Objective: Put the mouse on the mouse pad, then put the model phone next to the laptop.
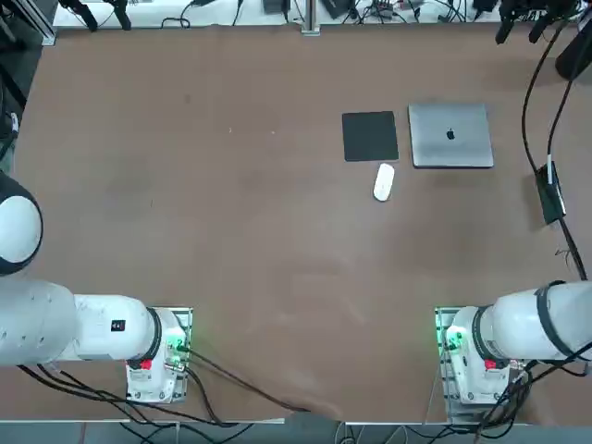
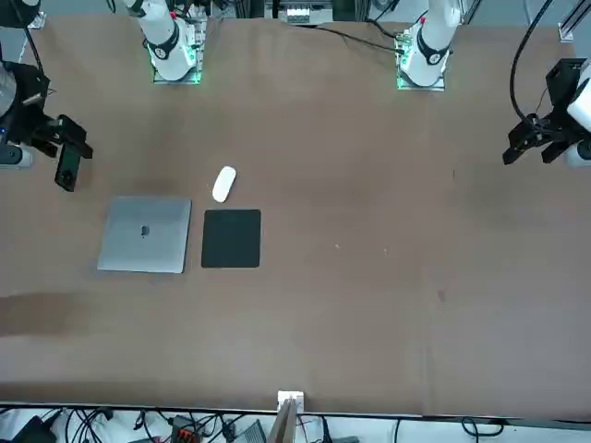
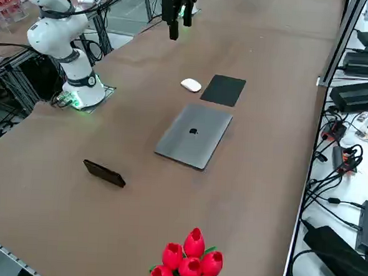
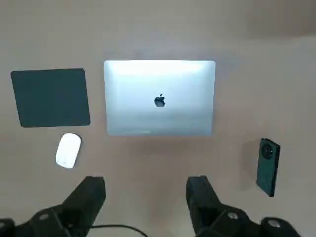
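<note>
Right gripper (image 4: 145,180): parted, empty, at the top view's right. Centre it over the mouse (image 1: 383,182), upper right of centre; grip across the narrow sides, lift clear, lower level onto the adjacent mouse pad (image 1: 370,137).

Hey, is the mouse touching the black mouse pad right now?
Apart. The right wrist view shows it plainly: a strip of bare table runs between the mouse and the near edge of the pad.
</note>
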